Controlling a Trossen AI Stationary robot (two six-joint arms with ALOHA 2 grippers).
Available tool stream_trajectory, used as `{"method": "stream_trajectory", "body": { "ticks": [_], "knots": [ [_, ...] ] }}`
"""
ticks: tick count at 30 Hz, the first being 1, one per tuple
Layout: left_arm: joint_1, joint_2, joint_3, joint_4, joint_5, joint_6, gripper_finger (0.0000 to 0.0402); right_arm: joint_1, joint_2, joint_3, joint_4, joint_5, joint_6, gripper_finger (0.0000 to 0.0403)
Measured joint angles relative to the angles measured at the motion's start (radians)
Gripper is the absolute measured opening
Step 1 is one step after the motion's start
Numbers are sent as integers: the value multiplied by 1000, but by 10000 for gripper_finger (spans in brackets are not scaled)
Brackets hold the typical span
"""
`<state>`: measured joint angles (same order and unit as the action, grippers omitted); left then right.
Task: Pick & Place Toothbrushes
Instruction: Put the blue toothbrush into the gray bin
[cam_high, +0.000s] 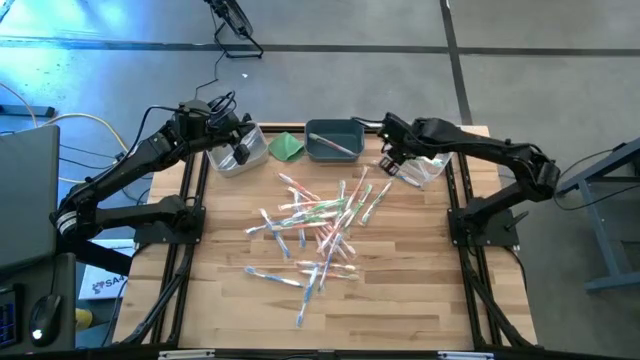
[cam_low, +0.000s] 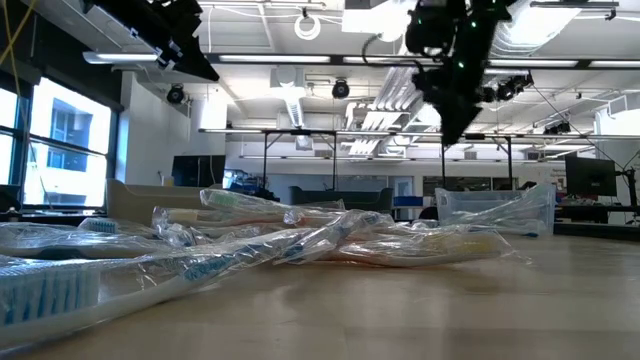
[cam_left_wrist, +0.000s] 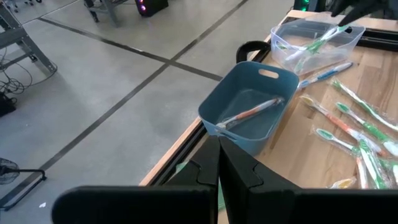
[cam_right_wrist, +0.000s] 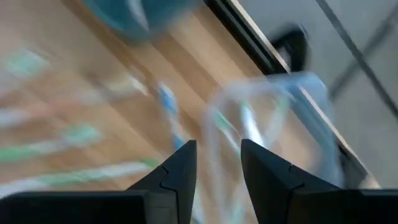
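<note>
Toothbrushes lie scattered in a loose heap across the middle of the wooden tabletop. One pink-orange brush rests inside the blue bin at twelve o'clock, and a couple of green ones sit in the clear bin at about two o'clock. The right hand hangs just beside that clear bin, fingers parted and holding nothing. The left hand is pinched shut and empty over another clear bin at ten o'clock, next to a folded green cloth.

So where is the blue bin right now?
In the high view, the blue bin sits at the table's far edge, in the middle, between the green cloth on the left and a clear bin on the right. One toothbrush lies inside it.
</note>
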<state>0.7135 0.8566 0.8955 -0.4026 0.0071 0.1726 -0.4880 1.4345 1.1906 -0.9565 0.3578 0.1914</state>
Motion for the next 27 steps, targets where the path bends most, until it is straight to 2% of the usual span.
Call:
{"method": "stream_trajectory", "body": {
  "ticks": [9, 15, 20, 27],
  "knots": [
    [0, 0, 0, -21, 0, -50, 0, 101, 1, 6, 449, -246, -9, 119],
    [0, 0, 0, -51, 0, -56, 0, 150, 1, 6, 701, -253, 4, 119],
    [0, 0, 0, -53, 13, -120, 0, 168, 4, 6, 886, -253, 21, 119],
    [0, 0, 0, -50, 128, -126, 0, 175, 7, 6, 940, -288, 14, 119]
  ]
}}
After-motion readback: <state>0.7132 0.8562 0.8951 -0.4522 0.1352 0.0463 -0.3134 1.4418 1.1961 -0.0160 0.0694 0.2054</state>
